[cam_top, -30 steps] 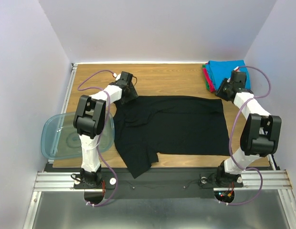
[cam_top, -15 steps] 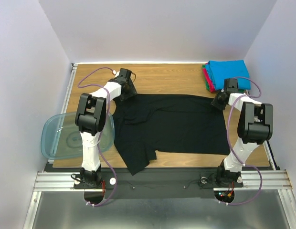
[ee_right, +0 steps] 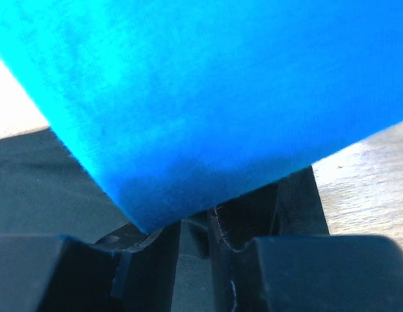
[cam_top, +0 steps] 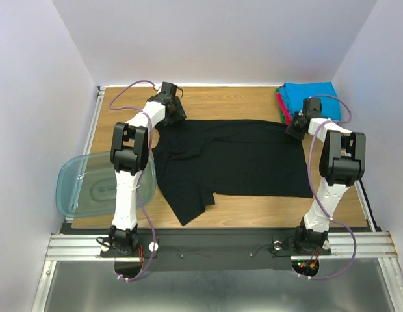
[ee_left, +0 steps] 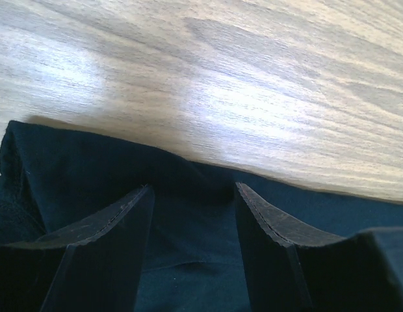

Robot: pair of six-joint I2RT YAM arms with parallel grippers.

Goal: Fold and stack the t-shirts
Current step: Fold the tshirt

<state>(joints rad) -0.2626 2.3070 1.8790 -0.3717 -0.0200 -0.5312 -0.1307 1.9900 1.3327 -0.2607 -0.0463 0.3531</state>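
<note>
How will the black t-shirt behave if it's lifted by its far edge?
Probably floppy: the black t-shirt shows soft wrinkles, so it would likely drape and sag. It lies flush on the wooden table, so probably thin and light. Pushed, it may bunch rather than slide whole.

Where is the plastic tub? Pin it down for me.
In the top view, the plastic tub sits at the left edge of the table, partly overhanging it. It is tucked under the left arm, and the black t-shirt lies to its right.
</note>
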